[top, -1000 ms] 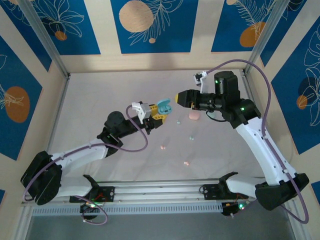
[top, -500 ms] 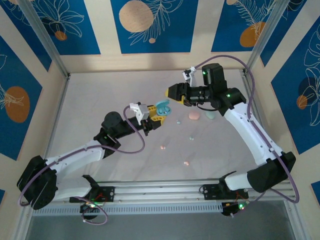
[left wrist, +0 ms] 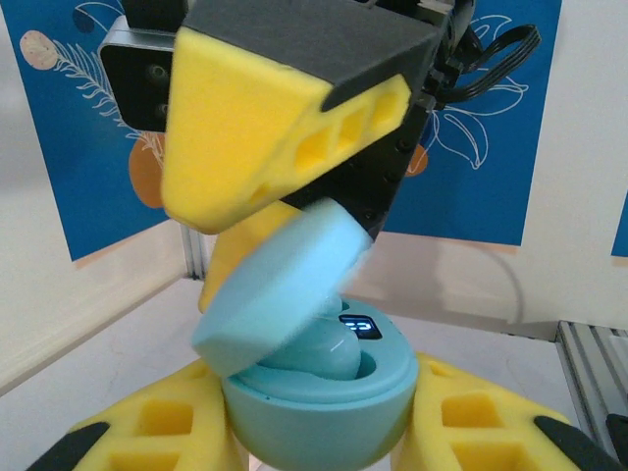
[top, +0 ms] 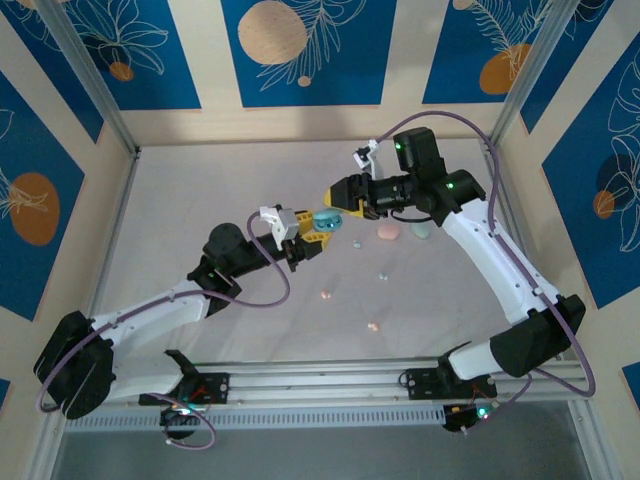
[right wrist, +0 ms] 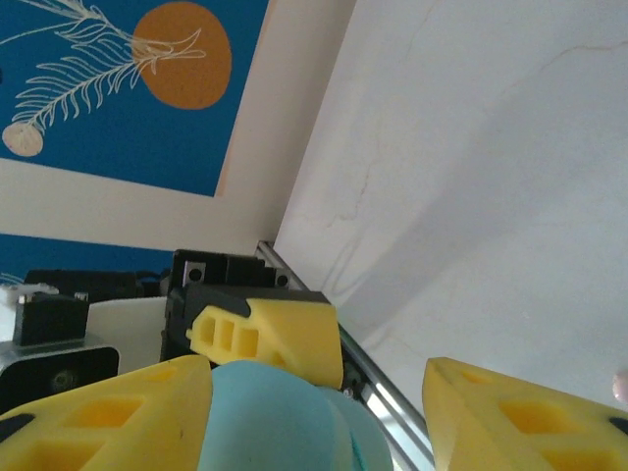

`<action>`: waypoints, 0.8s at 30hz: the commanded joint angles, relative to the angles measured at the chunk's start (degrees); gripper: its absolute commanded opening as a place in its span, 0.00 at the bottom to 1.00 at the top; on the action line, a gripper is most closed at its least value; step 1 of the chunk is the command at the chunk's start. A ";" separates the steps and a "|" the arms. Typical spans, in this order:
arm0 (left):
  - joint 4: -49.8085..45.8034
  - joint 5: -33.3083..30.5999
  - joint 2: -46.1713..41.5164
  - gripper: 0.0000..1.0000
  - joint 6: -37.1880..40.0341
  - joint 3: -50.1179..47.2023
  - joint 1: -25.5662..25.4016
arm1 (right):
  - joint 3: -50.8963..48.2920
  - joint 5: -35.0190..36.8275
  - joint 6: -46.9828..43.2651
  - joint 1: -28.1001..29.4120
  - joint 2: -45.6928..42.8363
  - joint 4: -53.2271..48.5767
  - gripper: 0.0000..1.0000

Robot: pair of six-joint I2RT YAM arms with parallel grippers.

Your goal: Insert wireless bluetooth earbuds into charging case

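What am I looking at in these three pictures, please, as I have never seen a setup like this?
Two robot arms stand at the edge of a table. One picture looks down from above; the other two come from a camera on each wrist. The left gripper is shut on a teal charging case, whose lid is half open, with an earbud inside. The right gripper, jaws apart, has a finger against that lid. On the table lie a pink case, a pale case and several tiny loose earbuds.
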 commanded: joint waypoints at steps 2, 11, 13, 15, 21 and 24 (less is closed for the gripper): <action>2.43 -0.18 -0.70 0.30 -0.60 0.72 -0.62 | -1.45 -5.57 -0.64 -0.98 -2.06 -2.64 0.59; 3.48 0.02 -0.28 0.30 -0.81 1.40 -0.66 | -12.39 -19.14 11.51 -4.10 -5.10 10.03 0.58; 3.49 0.26 -0.07 0.30 -0.90 1.58 -0.63 | -13.41 -20.97 12.89 -4.09 -4.79 11.60 0.57; 3.80 0.55 0.17 0.31 -0.93 1.75 -0.66 | -14.26 -22.29 14.26 -3.97 -4.50 13.79 0.55; 4.55 0.25 0.87 0.31 -1.15 1.86 -0.65 | -15.95 -25.36 18.94 -3.68 -2.76 19.50 0.47; 4.64 0.36 0.93 0.31 -1.26 2.03 -0.66 | -16.11 -26.47 19.35 -3.16 -2.05 20.57 0.47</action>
